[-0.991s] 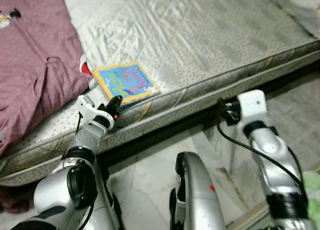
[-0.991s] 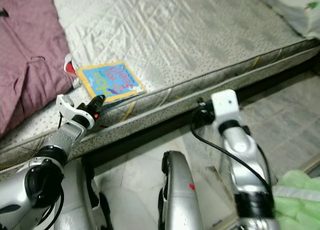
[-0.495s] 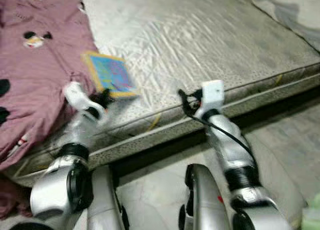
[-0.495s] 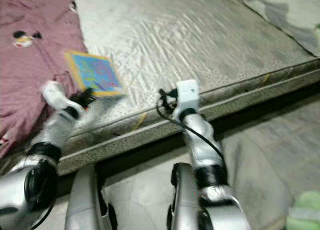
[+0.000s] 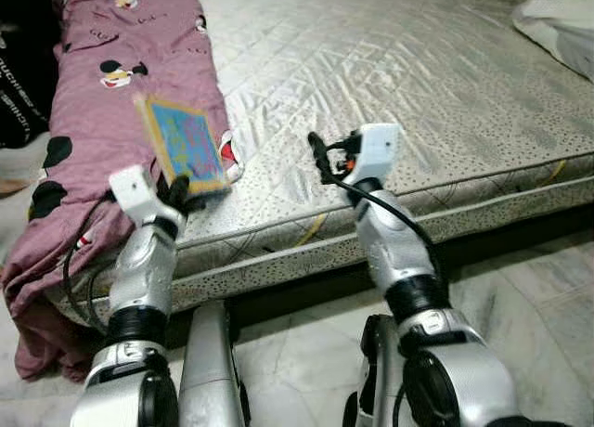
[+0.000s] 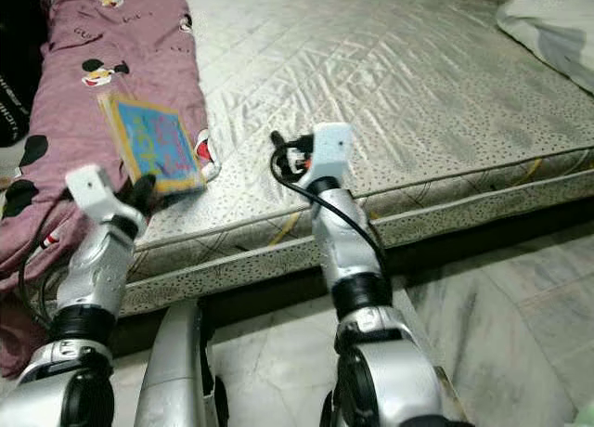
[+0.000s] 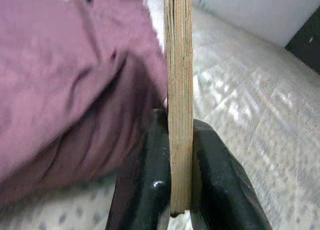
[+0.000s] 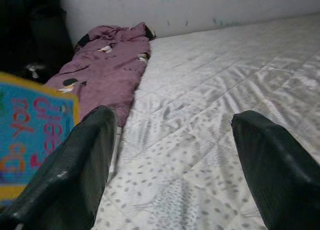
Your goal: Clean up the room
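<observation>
The book (image 5: 182, 147) had come up off the mattress (image 5: 445, 102) — the left gripper (image 7: 175, 190) was clamped on its lower edge, holding it tilted above the pink blanket (image 5: 111, 102). The right gripper (image 8: 172, 165) hovered, fingers apart, over the mattress — one item was ready to be carried off.

The scene is viewed from head height by both eye views — forward and down over the arms onto the mattress (image 5: 399, 65), with nearly the same field shared. The left wrist view is set very close, edge-on to the book (image 7: 179, 90). The right wrist view is aimed low across the mattress toward the purple blanket (image 8: 107, 65) — seen also in the eye views.
</observation>
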